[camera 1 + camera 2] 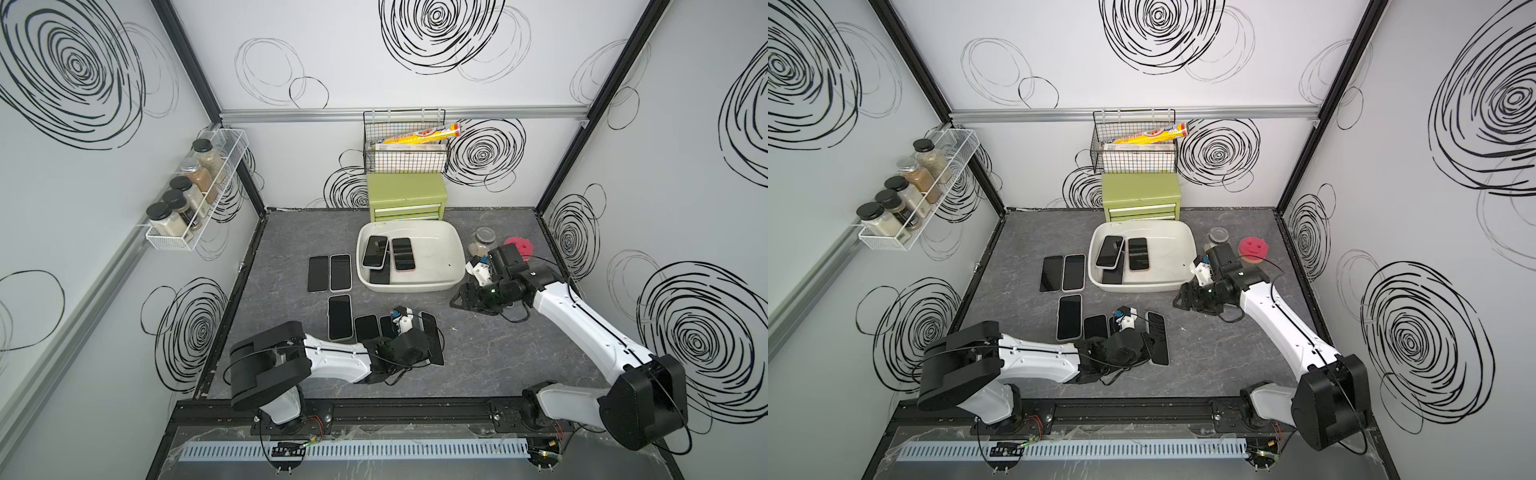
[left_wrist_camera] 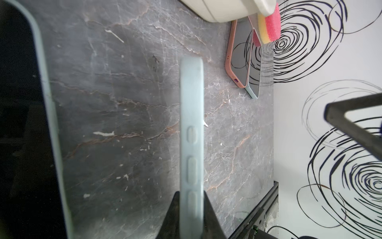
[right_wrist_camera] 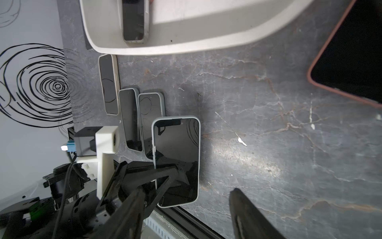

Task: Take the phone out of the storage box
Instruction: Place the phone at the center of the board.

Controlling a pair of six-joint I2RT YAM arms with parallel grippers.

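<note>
Between the jaws of the left gripper [image 2: 191, 198], held phone [image 2: 191, 124]: we see it edge-on in a pale blue case, pinched across its two faces near one short end. Held so, it can be laid down flat like its neighbours.
Place of the held phone: outside the storage box [image 1: 434, 266], low at the front of the table [image 1: 498, 353], at the right end of the row of phones [image 1: 365, 328]. Whether it touches the table we cannot tell.
Left gripper: clenched on this phone.
Row of phones: they lie screen-up, side by side, just beside the held one. We judge the row is kept tidy so each new phone finds a free place at its end.
Storage box: it stands behind the row, in front of the green drawer chest [image 1: 407, 195]. Inside lie three phones [image 1: 404, 254], one leaning over another, so in our judgement the task is not finished.
Right gripper [image 1: 461, 300]: fingers apart with nothing between them, well above the table, in front of the box's right front corner. Probably it is on its way to the next phone.
Pink-cased phone [image 3: 351, 58]: on the table outside the box, near the right gripper.
Pair of phones [image 1: 340, 272]: left of the box, side by side.
Further out: glass jar [image 1: 484, 239] and red sponge [image 1: 1252, 248], right of the box, apart from the work.
</note>
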